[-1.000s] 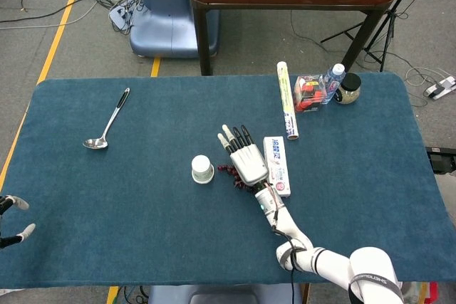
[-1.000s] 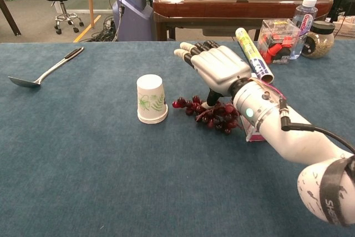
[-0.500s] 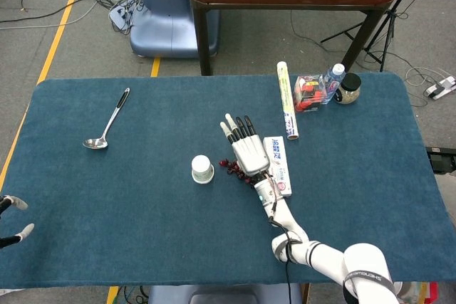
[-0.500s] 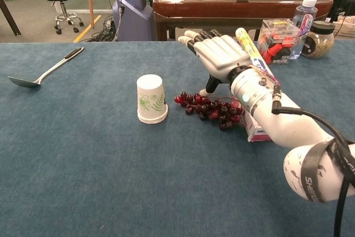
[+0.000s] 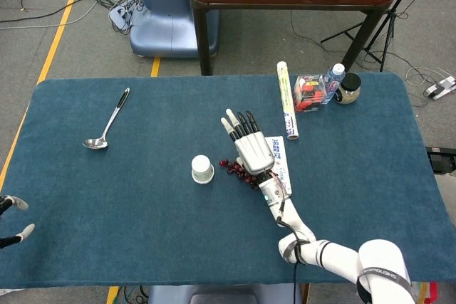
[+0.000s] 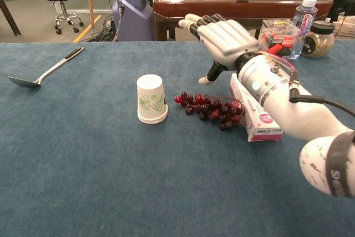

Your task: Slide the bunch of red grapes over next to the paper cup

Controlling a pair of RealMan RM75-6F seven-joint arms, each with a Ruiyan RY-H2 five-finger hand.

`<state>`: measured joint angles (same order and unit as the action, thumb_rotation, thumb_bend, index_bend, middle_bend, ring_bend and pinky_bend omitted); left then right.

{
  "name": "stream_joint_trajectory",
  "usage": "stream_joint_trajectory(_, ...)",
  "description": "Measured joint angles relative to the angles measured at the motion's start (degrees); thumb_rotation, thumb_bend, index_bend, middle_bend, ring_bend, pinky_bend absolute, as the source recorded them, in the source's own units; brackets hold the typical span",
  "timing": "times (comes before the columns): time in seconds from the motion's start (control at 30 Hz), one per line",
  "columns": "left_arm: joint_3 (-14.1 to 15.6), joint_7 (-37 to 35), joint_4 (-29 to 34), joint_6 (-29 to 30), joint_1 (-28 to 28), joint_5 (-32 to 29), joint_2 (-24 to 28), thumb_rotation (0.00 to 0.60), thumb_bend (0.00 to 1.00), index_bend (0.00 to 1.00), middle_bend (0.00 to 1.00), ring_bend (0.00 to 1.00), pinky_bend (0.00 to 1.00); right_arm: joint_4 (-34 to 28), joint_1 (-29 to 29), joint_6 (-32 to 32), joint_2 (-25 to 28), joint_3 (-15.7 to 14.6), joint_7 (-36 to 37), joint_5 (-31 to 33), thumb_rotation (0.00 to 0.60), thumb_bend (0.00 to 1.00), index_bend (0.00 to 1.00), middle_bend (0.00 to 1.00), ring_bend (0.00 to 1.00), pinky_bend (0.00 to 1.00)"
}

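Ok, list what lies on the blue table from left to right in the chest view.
Ladle → paper cup → red grapes → toothpaste box → clear box → water bottle → jar.

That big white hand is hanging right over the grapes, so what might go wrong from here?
The right hand is open above the red grapes and holds nothing. Coming back down, it might crush or scatter the loose grapes. The paper cup stands upside down close beside the bunch and looks light, so a hard push may knock it away or over. The toothpaste box lies against the bunch's other side, and the forearm may drag it along.
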<state>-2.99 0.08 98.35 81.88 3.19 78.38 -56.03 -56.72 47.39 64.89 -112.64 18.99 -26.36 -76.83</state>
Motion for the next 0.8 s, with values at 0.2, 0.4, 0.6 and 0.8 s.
stream_joint_trajectory(0.2,0.2,0.9,0.1,-0.1,0.1,0.2,-0.4,0.6,0.2,0.48,0.43,0.32,0.46,-14.6,-3.7,1.4,9.6,-1.4,-7.5,1.1,0.6,0.0,0.0,0.0,0.0,0.01)
stream_joint_trajectory(0.4,0.5,2.2,0.2,-0.1,0.3,1.1,-0.9,0.6,0.2,0.48,0.43,0.32,0.46,-31.5,-8.6,2.3,24.7,-3.8,-17.3,3.9,0.6,0.0,0.0,0.0,0.0,0.01)
stream_joint_trajectory(0.6,1.0,3.5,0.3,0.6,0.4,3.0,-1.7,0.6,0.2,0.48,0.43,0.32,0.46,-41.5,-14.8,4.5,37.3,-7.6,-20.7,6.0,0.6,0.0,0.0,0.0,0.0,0.01)
stream_joint_trajectory(0.8,1.3,3.7,-0.6,2.1,0.3,5.6,-2.7,0.6,0.2,0.45,0.35,0.24,0.27,-44.2,-20.7,8.9,43.0,-12.1,-19.9,5.5,0.6,0.0,0.0,0.01,0.0,0.01)
